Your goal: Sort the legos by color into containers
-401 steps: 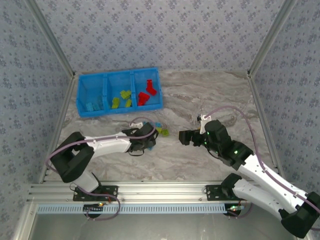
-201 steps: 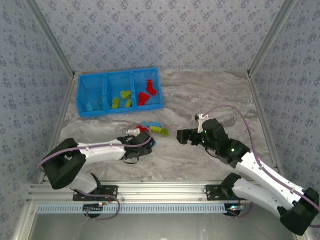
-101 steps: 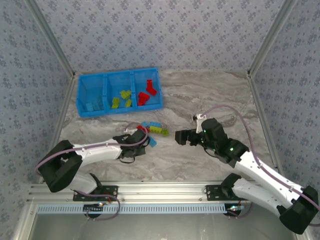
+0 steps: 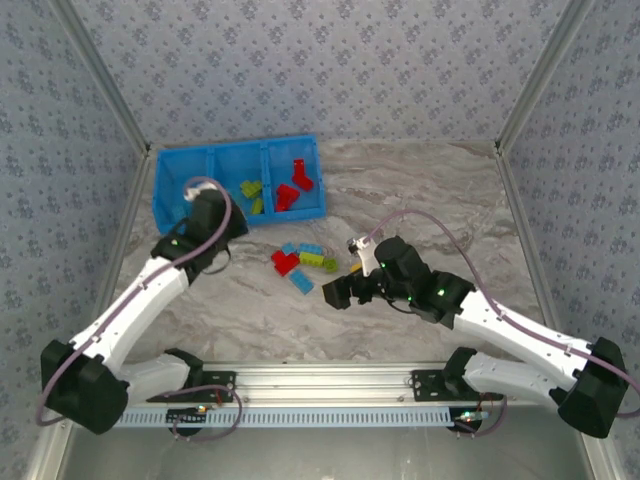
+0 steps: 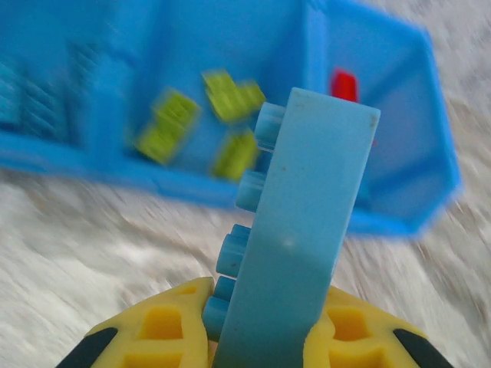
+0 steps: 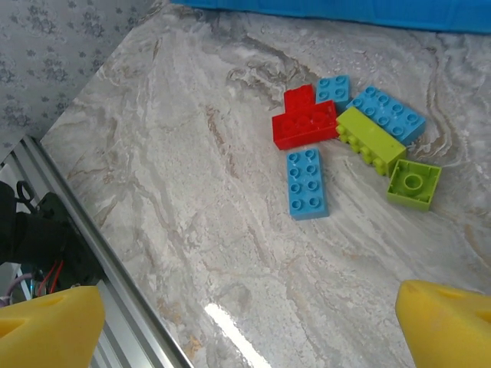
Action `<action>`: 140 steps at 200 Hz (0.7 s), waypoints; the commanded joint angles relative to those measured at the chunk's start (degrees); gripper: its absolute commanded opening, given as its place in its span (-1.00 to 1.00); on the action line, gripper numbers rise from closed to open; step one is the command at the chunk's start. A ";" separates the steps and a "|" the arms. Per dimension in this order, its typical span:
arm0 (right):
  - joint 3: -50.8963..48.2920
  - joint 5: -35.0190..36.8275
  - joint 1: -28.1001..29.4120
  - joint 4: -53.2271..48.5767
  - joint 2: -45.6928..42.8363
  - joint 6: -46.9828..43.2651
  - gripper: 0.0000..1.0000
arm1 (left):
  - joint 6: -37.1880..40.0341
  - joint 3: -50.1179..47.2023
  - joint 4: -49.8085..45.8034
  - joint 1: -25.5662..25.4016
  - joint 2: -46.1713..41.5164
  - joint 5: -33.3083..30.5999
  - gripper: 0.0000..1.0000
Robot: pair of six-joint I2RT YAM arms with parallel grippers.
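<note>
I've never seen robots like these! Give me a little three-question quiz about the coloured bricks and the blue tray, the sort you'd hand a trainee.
1. True or false: the left gripper is shut on a light blue brick.
2. In the top view, which colour lies in the rightmost compartment of the tray? A) red B) lime green C) light blue
3. Count the loose bricks lying on the table below the open right gripper.

Key: 1. True. 2. A. 3. Six: one red, three light blue, two lime green.
</note>
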 commanded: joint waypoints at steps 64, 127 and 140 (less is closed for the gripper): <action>-0.21 4.96 0.27 -6.39 -10.21 2.85 1.00 | 5.58 24.37 5.36 23.80 33.30 11.92 -0.50; -2.33 7.16 -0.02 -5.08 -10.20 3.83 1.00 | 5.95 25.35 -0.50 23.67 24.13 9.71 0.18; -1.91 8.25 -0.29 -4.43 -8.51 3.69 1.00 | 5.20 22.92 -1.68 22.43 18.18 10.22 0.14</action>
